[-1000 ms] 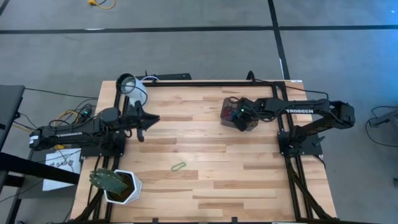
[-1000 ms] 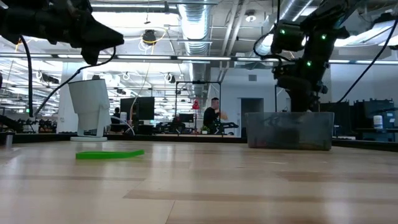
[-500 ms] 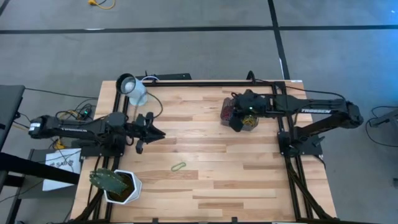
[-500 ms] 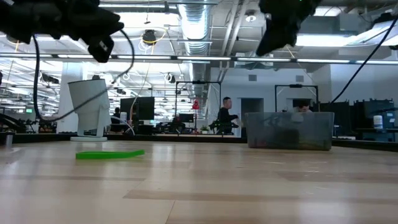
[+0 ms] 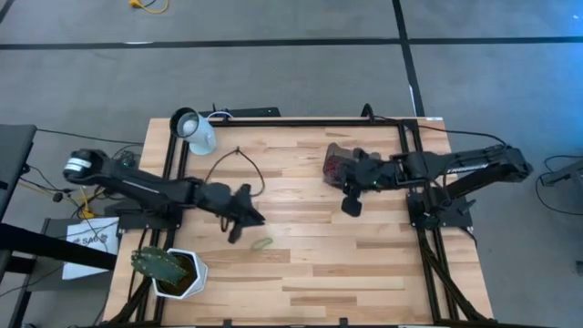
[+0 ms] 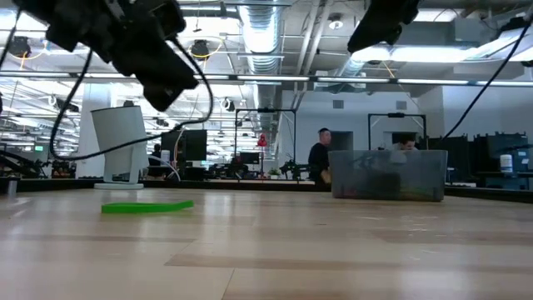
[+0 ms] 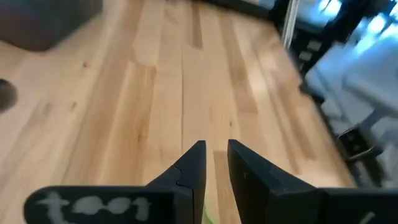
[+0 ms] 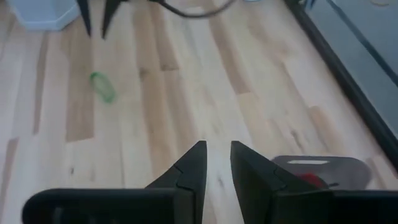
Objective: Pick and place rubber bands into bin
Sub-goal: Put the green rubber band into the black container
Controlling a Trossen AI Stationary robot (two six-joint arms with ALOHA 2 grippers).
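Observation:
One green rubber band (image 5: 262,243) lies flat on the wood in the near-left part of the table; it also shows in the low view (image 6: 147,207) and the right wrist view (image 8: 102,86). The dark bin (image 5: 335,164) stands on the far-right part of the table, and coloured bands show faintly through its wall (image 6: 387,175). My left gripper (image 5: 239,219) hovers just left of and beyond the green band, its fingers (image 7: 216,163) only a narrow slit apart and holding nothing. My right gripper (image 5: 351,205) hangs above the table just nearer than the bin, its fingers (image 8: 217,163) likewise close together and empty.
A white lamp stands at the far-left corner. A white pot with a plant (image 5: 178,273) stands at the near-left corner. A long black cable loop (image 5: 232,169) trails over the wood behind my left arm. People stand in the room beyond the table (image 6: 319,158).
My left gripper has swept from beside the white lamp toward the near edge and to the right, ending close to the green band. My right gripper has risen off the bin and moved toward the near edge. The green band has stayed where it was.

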